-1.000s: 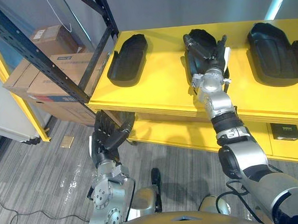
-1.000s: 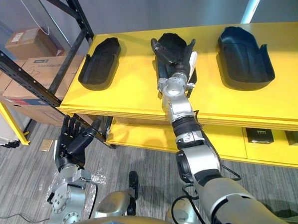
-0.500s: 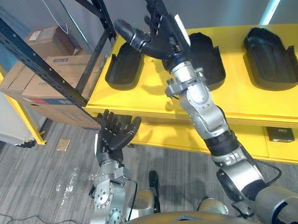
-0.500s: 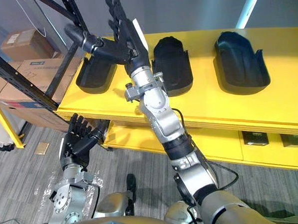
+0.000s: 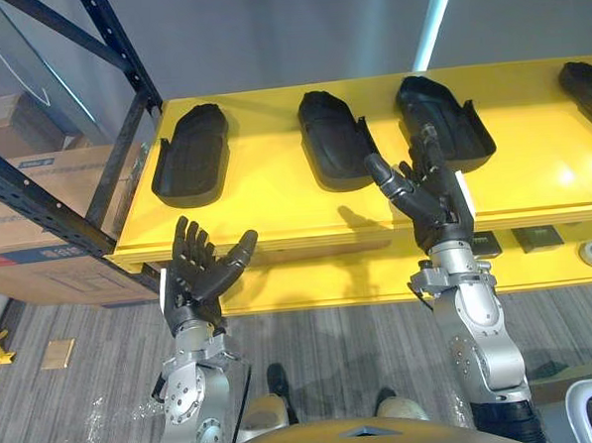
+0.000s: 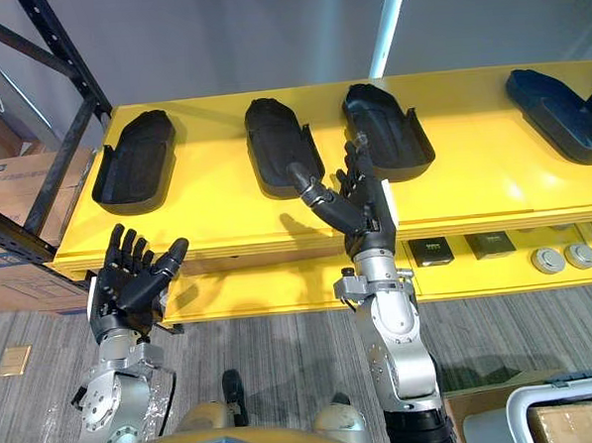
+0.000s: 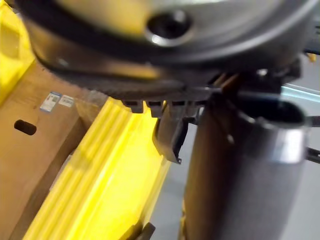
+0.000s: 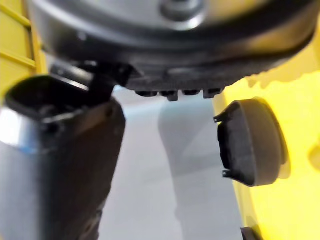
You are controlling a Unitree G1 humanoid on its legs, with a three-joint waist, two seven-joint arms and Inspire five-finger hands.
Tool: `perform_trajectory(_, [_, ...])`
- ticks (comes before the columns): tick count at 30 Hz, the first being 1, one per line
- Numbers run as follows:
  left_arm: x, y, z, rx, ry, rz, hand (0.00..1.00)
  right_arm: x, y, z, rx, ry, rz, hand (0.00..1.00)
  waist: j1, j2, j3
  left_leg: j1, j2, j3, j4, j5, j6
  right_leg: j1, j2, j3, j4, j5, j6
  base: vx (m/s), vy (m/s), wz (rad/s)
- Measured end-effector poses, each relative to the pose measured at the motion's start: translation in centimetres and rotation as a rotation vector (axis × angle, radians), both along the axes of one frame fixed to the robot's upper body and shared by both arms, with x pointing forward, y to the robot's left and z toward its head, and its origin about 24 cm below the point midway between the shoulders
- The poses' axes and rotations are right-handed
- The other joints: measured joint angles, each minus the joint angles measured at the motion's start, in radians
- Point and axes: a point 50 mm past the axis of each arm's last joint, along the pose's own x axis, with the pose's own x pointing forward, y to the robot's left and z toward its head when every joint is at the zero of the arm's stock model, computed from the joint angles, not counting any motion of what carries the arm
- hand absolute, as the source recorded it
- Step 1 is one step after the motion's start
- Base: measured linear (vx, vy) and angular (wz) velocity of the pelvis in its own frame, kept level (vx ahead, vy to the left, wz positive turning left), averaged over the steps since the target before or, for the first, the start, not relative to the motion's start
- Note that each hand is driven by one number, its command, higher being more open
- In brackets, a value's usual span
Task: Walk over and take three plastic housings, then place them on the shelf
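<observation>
Left eye view: nearest, the left hand [image 5: 205, 278] and the right hand [image 5: 429, 200] are raised with fingers spread, holding nothing, just in front of the yellow shelf [image 5: 275, 203]. Farther back on it lie the left housing [image 5: 191, 153], the middle housing [image 5: 337, 150] and the right housing [image 5: 442, 125], apart in a row. They look like light, stiff, smooth shells, so I judge a pinch across a raised side wall near mid-length the safest hold.

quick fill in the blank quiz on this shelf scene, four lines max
1. The shelf is coloured ____.
2. The housings lying on it are coloured ____.
3. The left hand and the right hand, fingers straight, both hold ____.
4. The cardboard boxes stand at the shelf's ____ end, by the robot's own sides.

Missing words: yellow; black; nothing; left
</observation>
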Motion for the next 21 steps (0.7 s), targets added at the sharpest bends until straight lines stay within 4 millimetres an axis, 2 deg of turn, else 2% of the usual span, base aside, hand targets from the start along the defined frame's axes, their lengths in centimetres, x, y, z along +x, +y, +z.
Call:
perform_trajectory(4, [0.3,-0.1,1.3,0.004,-0.065,-0.011,1.00,0.0,0.3,0.1,-0.029,-0.012,0.039,1.00,-0.009,-0.003,-0.006,-0.001,0.000,0.005,0.000,-0.001,-0.001,0.001,0.005,0.004,-0.013,0.008,0.002,0.01,-0.003,-0.02])
perform_trajectory(12, [0.3,0.2,1.4,0.014,-0.070,-0.005,1.00,1.1,0.9,-1.7,-0.067,0.058,0.090,1.00,-0.007,-0.027,-0.019,-0.001,-0.001,0.001,0.000,-0.001,0.001,0.004,0.005,0.001,-0.012,0.009,0.002,0.02,0.003,0.01])
perform_trajectory(21, [0.2,0.3,1.3,0.016,-0.066,-0.004,1.00,2.6,0.3,-4.1,-0.057,0.176,-0.041,1.00,0.017,-0.027,-0.019,-0.019,-0.005,-0.034,0.000,0.005,-0.001,0.003,0.005,-0.028,-0.007,0.005,-0.003,0.00,0.007,0.10])
